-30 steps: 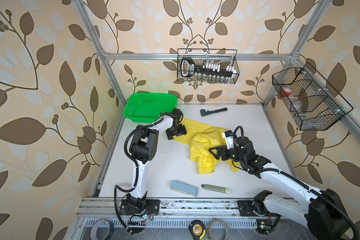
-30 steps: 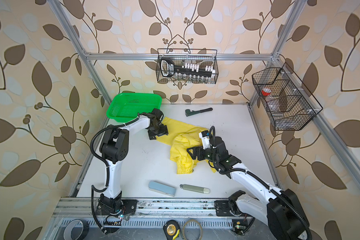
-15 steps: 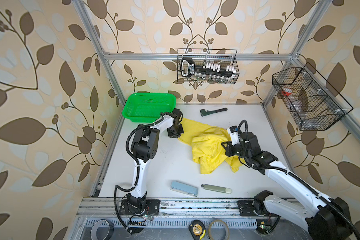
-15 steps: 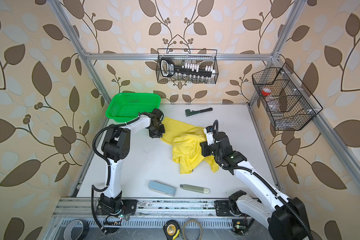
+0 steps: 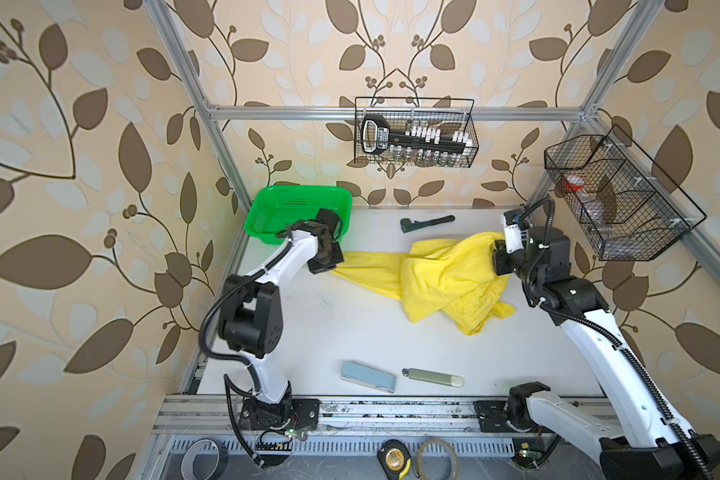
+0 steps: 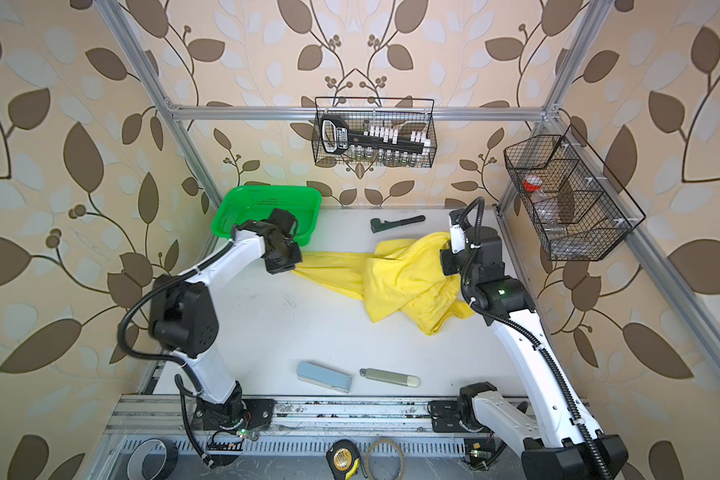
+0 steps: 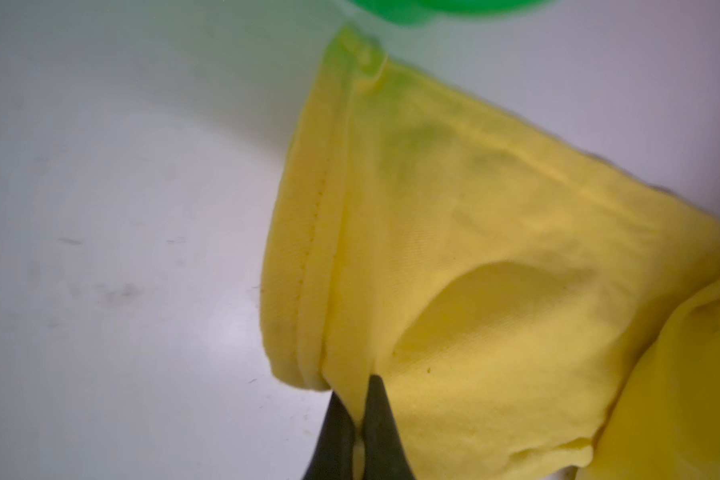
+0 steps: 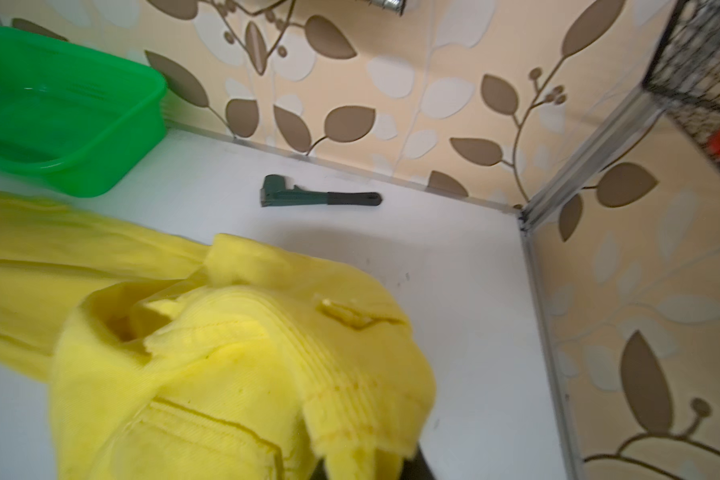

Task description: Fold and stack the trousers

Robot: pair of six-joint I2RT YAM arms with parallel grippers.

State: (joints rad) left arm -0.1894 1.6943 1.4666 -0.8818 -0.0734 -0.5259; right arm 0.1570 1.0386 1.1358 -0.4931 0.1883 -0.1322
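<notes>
The left gripper (image 5: 327, 266), at the table's (image 5: 350, 332) ten o'clock beside the green basket (image 5: 283, 203), is pinching a leg hem of the trousers (image 5: 441, 274), jaws clamped on the cloth. The right gripper (image 5: 498, 259), at two o'clock, is gripping the bunched waist end, jaws clamped too, the trousers stretching between them.

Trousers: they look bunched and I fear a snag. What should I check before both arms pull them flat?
1. Left pincer shut on the hem of the trousers: ok.
2. Right pincer shut on the trousers: ok, the cloth hangs from it.
3. Cloth flat between the pincers: not ok, it is bunched by the right one.
4. Wrench apart from the cloth: ok.
5. Basket clear of the left arm: cannot tell.
</notes>
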